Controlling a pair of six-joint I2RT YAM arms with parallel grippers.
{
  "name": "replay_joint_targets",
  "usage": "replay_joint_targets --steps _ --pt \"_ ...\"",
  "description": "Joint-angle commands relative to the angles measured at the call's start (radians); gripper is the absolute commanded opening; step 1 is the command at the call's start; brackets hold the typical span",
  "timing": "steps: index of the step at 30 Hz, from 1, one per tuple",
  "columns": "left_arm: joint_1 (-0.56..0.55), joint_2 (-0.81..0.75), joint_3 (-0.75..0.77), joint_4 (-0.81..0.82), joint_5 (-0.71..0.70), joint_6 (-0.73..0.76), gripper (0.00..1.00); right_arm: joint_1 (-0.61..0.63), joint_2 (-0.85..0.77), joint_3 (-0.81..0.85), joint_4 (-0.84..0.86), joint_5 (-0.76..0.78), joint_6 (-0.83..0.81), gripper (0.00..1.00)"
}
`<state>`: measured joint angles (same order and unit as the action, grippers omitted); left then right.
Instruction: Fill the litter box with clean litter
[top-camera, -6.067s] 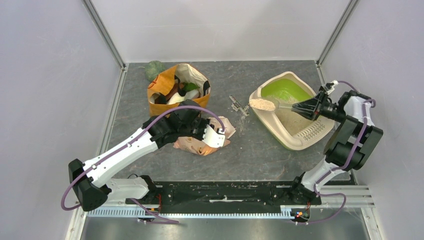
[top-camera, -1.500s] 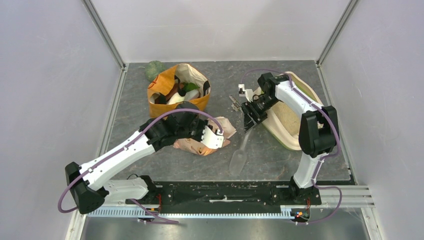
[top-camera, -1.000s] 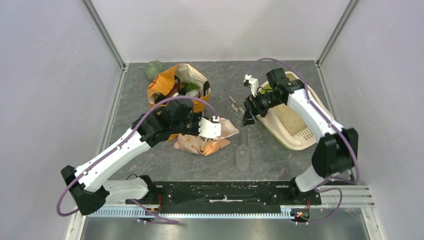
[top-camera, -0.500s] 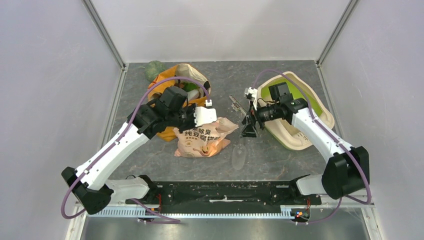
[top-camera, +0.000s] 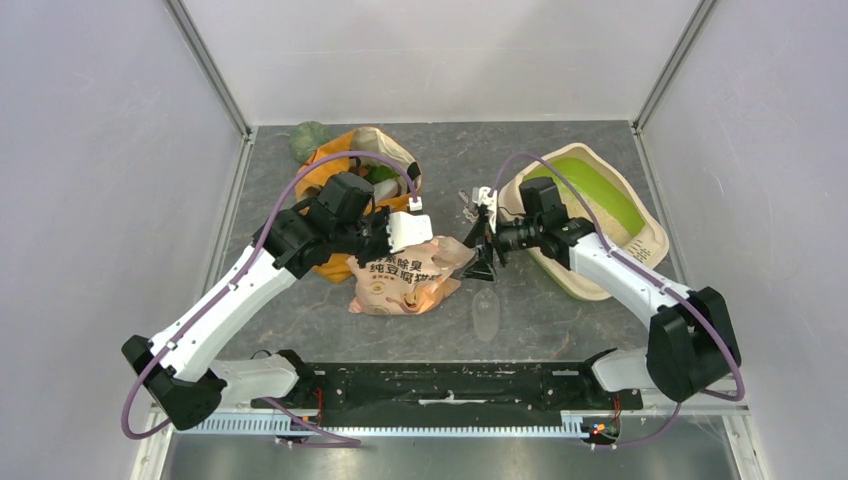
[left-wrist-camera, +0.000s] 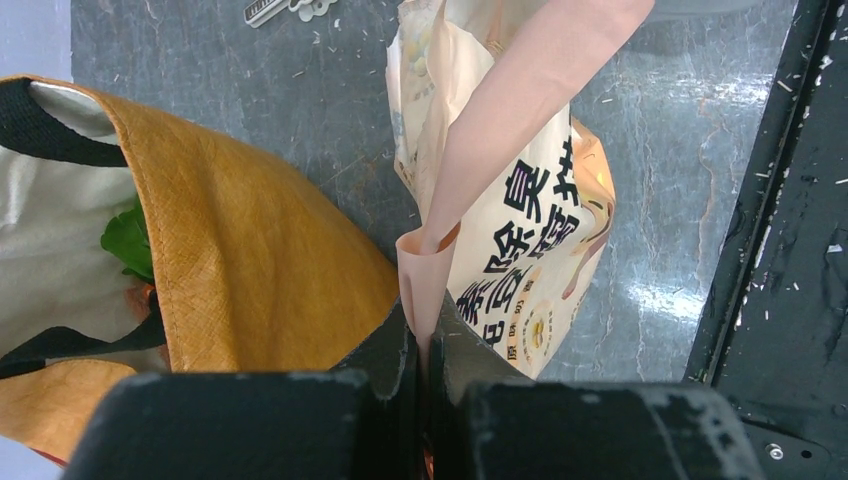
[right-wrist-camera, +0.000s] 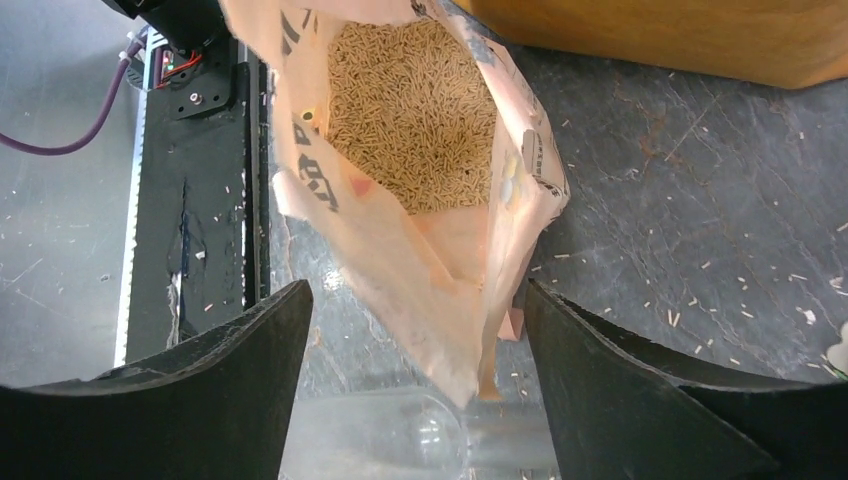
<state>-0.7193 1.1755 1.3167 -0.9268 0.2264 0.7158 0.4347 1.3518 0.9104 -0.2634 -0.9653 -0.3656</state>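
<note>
Here, the left gripper (left-wrist-camera: 425, 340) was clamped tight on a raised flap of the peach litter bag (top-camera: 405, 280). It held the bag's top edge up while the printed body of the bag slumped on the grey table (top-camera: 450, 150).

The bag's mouth gaped toward the right gripper (right-wrist-camera: 415, 300), whose jaws stood spread wide, one to either side of the opening and gripping nothing. Inside the bag lay a bed of clean litter (right-wrist-camera: 415, 110), pale beige grains.

A clear plastic scoop (top-camera: 485, 315) lay flat on the table just beside the bag, on its near right corner in the overhead view, with neither arm holding it.

The litter box (top-camera: 650, 240) sat well to the right of the bag, beyond the right gripper. Its lime-green hood was at the end farther from the bag's near edge, and a layer of beige grains covered its floor.

The orange paper shopping bag (top-camera: 320, 180) stood touching the litter bag on its far left side. A small metal object (top-camera: 465, 200) lay on the table just beyond the litter bag's mouth, and loose grains were scattered on the table around the bag.
</note>
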Motion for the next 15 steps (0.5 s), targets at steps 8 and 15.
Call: replay_joint_targets --steps 8,15 --pt "0.013 -0.050 0.060 0.151 0.023 -0.061 0.02 0.015 0.079 0.120 -0.086 -0.012 -0.182 0.00" --pt "0.052 0.018 0.202 -0.051 0.008 -0.134 0.02 0.009 0.052 0.265 -0.417 -0.060 -0.448 0.00"
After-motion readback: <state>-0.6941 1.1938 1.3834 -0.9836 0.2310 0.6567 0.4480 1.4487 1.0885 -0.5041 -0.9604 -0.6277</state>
